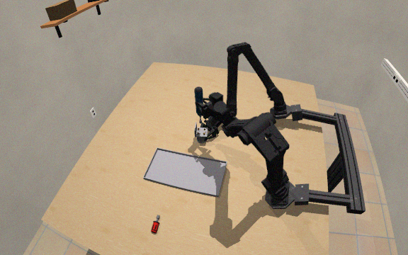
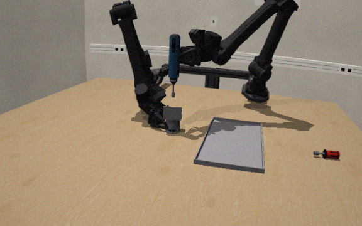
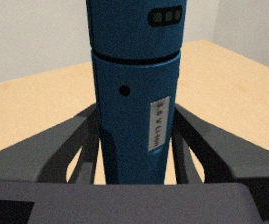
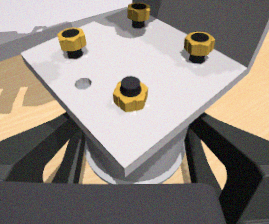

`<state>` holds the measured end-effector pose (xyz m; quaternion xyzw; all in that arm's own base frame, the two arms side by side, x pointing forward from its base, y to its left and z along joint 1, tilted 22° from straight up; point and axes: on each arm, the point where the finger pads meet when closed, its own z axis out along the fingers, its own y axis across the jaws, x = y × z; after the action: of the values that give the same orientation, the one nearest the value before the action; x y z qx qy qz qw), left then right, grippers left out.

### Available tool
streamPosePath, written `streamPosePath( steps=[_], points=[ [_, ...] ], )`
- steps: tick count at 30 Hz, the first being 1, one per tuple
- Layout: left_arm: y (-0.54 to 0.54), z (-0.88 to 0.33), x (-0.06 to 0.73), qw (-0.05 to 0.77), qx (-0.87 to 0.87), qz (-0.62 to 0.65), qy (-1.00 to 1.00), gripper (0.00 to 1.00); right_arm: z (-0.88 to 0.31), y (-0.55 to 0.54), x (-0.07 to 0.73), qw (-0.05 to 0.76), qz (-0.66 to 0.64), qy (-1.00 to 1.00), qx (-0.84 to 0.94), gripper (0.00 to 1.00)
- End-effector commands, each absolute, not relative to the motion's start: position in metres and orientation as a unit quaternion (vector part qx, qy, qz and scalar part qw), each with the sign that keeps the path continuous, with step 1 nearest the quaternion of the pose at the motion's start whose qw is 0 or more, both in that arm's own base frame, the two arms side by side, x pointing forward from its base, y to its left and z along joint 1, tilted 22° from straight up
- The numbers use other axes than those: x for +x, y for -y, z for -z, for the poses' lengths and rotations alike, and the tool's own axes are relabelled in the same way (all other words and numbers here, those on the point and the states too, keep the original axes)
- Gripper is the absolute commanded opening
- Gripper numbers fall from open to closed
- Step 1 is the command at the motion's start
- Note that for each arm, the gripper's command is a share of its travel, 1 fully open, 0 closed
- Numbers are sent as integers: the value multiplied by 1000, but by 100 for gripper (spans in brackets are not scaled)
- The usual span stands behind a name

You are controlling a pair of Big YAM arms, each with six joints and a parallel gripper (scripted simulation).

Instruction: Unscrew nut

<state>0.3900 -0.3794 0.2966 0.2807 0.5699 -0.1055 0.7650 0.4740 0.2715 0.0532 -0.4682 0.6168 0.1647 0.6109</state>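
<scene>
The joint module (image 2: pixel 172 120) stands on the table, its grey bracket (image 4: pixel 138 70) on top. In the right wrist view three yellow nuts (image 4: pixel 72 39) (image 4: pixel 138 11) (image 4: pixel 199 43) sit raised on their studs. The front nut (image 4: pixel 130 94) lies flat on the plate with its stud poking through. My right gripper (image 2: pixel 160 119) is shut on the module's round body. My left gripper (image 2: pixel 176 61) is shut on the dark blue nut driver (image 2: pixel 174 58), which shows in the left wrist view (image 3: pixel 134 96). The driver is upright, with its tip (image 2: pixel 173 94) above the bracket and apart from it.
A shallow grey tray (image 2: pixel 232 144) lies on the table beside the module. A small red-handled screwdriver (image 2: pixel 329 154) lies far off near the table edge. An empty hole (image 4: pixel 82 83) is in the bracket plate.
</scene>
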Motion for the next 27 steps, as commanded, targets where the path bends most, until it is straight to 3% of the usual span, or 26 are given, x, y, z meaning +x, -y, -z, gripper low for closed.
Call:
streamPosePath(
  steps=[1,27],
  points=[
    [400,-325,387,787,272,120,-540,42,-59,-274,477,617,-164,-612,-467,59],
    [411,-318,378,790,269,123,-537,42,-59,-274,477,617,-164,-612,-467,59]
  ],
)
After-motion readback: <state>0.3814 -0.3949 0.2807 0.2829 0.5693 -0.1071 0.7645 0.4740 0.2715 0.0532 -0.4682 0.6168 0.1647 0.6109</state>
